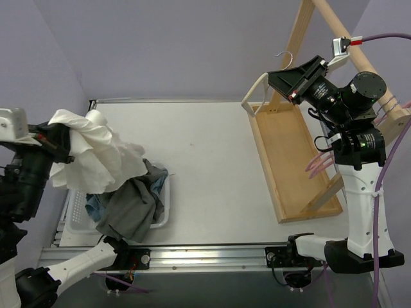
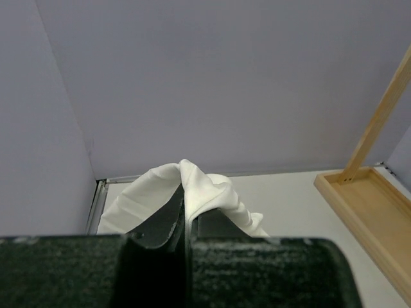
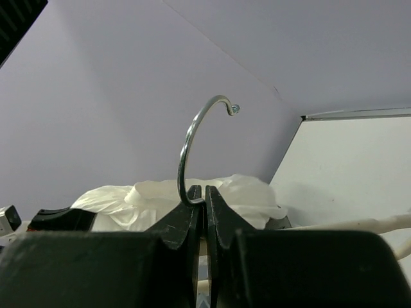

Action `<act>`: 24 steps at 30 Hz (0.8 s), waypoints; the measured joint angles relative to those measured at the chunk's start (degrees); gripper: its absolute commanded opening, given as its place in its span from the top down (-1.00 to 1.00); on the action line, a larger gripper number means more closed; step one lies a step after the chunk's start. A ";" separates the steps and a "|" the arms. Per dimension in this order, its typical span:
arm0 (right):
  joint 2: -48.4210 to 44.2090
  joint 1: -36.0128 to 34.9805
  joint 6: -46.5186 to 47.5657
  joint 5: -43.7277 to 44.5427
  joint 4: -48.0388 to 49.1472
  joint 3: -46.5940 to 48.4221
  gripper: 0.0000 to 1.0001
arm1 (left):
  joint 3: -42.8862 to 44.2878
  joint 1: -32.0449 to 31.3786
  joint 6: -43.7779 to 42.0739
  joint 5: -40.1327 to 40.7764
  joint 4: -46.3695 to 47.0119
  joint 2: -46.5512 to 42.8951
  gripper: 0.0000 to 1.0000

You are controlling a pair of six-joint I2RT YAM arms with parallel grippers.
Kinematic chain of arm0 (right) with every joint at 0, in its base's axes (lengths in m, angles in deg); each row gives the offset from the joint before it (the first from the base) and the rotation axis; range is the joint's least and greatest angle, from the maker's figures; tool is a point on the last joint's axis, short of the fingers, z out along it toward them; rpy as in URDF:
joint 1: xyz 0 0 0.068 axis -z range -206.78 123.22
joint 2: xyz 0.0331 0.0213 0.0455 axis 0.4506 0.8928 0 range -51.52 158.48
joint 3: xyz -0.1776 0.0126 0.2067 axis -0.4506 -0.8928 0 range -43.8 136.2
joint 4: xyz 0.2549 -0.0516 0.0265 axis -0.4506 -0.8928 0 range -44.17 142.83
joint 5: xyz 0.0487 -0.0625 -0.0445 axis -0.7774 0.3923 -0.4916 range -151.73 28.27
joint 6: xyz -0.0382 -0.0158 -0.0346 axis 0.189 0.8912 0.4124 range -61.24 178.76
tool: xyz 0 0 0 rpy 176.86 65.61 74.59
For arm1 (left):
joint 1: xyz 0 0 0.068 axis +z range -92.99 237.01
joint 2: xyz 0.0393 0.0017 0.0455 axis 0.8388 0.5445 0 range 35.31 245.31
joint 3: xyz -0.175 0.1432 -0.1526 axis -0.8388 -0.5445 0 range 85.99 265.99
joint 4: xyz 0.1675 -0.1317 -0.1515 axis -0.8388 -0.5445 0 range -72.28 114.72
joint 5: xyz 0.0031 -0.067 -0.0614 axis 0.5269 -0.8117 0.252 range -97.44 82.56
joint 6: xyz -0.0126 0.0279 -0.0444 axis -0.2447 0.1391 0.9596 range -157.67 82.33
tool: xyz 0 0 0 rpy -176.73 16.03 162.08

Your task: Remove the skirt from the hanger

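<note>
**Skirt clear of hanger, held over laundry basket**

Skirt (image 1: 96,151), white and crumpled into soft folds, hangs pinched in the left gripper (image 2: 185,208). Its fingers are pressed together on the cloth, far across the table (image 1: 212,167) from the wooden rack (image 1: 295,160). Under the skirt, on the same side away from the rack, sits a white slotted basket (image 1: 165,212) heaped with grey and blue clothes (image 1: 131,208). The skirt's lower edge overlaps that pile; whether it touches cannot be told. The bundle's long axis slants from the pinch toward the rack and the table's near edge.

At the rack's far end, the right gripper (image 3: 205,192) is clamped tight on the neck of the bare hanger (image 1: 254,88). The hanger is white with a rounded shoulder, and its body reaches away from the rack toward mid-table. Its thin steel hook (image 3: 192,135) curls upward above the fingers. The rack is pale wood, a shallow tray below slanted poles. Its upright stands just beside the right arm.
</note>
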 measured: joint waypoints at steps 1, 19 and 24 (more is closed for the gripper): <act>0.00 0.00 -0.04 0.00 0.22 -0.07 1.00 | 1.57 0.00 -0.26 0.44 -0.33 0.00 0.95; -0.44 0.00 -0.09 -0.37 1.44 -2.67 1.00 | -6.88 -7.08 2.23 5.99 -5.95 6.78 0.95; -1.25 0.00 -0.04 -0.39 1.60 -4.02 1.00 | -15.41 -0.02 5.86 -1.07 -6.84 7.37 0.95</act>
